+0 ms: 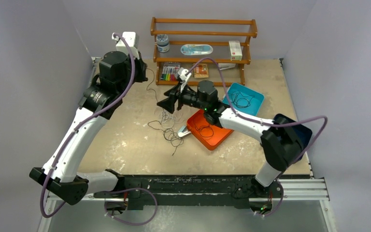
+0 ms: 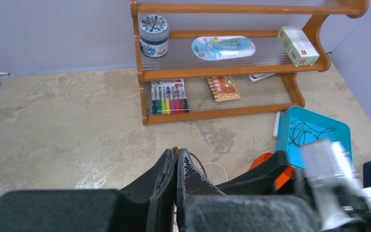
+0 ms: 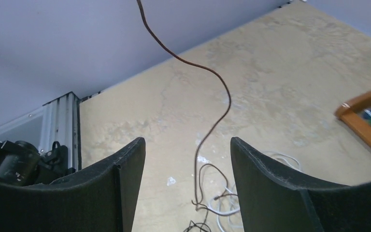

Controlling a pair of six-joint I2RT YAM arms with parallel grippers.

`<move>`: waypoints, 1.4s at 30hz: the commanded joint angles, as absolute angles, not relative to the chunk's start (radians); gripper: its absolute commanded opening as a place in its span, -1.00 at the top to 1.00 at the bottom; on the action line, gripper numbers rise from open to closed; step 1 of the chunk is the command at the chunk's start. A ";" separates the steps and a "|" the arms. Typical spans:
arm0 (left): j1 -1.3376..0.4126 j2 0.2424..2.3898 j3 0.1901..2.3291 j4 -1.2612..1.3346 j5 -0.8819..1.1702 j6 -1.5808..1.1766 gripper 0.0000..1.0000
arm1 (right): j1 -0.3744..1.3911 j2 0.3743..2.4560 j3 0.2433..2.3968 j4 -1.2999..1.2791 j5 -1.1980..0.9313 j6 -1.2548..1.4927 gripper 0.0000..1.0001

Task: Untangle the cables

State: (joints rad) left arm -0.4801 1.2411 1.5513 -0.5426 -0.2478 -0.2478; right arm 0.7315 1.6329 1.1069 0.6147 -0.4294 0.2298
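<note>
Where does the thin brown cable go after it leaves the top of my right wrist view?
Observer: That thin brown cable runs up to the left gripper, whose jaws are shut on it, above the beige table.
Operator: Has anything been sorted yet?
Observer: Yes, a coiled black cable lies in the blue plastic tray on the table's right side.
Operator: Any other tray?
Observer: An orange plastic tray, just nearer than the blue one, holds another dark cable.
</note>
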 commanded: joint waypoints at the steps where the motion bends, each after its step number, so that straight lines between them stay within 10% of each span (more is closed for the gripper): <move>1: -0.483 1.241 1.634 -0.508 -0.220 -0.247 1.00 | 0.770 1.700 1.181 0.745 -0.492 0.269 -0.36; 21: -0.483 1.353 1.966 -0.403 -0.313 -0.290 1.00 | 0.785 1.925 1.113 0.879 -0.374 0.228 0.11; 42: -0.483 1.542 2.385 -0.153 -0.282 -0.249 1.00 | 0.790 2.085 1.078 0.995 -0.418 0.280 0.11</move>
